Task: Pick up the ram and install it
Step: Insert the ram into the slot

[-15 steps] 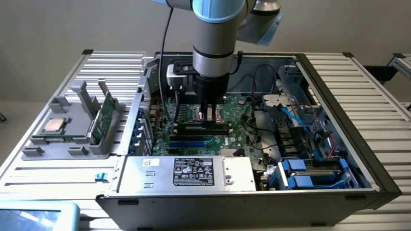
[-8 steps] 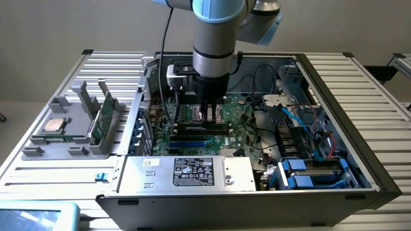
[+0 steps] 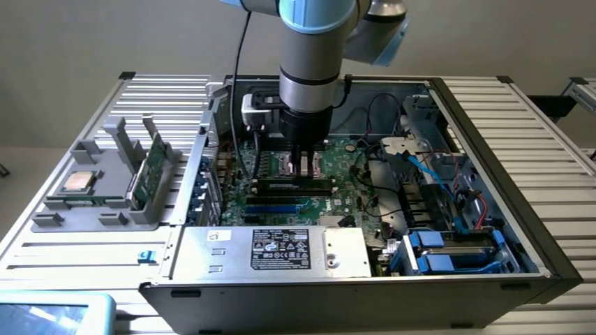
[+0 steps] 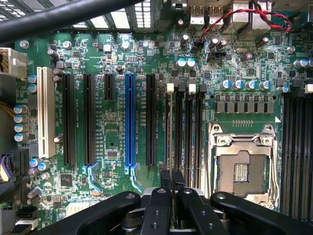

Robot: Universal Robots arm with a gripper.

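one ram point(image 3: 152, 174) in the rack, gripper point(image 3: 303, 171) low over the memory slots point(image 3: 293, 185)

one green ram stands on its long edge in the grey holder point(image 3: 65, 220), on the slatted table point(image 3: 521, 125) at the exterior view's left, outside the open computer case point(image 3: 326, 300). a square silver processor chip point(image 3: 79, 183) lies flat in the same holder, just beside the ram on the side away from the case.

the arm reaches straight down into the case, well apart from the holder. its gripper hangs low over the motherboard point(image 3: 349, 202), near the dark memory slots.

in the wrist view the gripper point(image 4: 171, 180) has its two dark fingers point(image 4: 166, 178) drawn close together, with barely a sliver between them. they sit over the row of narrow memory slots point(image 4: 183, 132), between the blue expansion slot point(image 4: 130, 122) and the open processor socket point(image 4: 242, 169). whether any thin board is pinched there cannot be told.

a metal box with a white label point(image 3: 279, 251) sits inside the case along its near wall, and red and blue cables run through the side at the exterior view's right.
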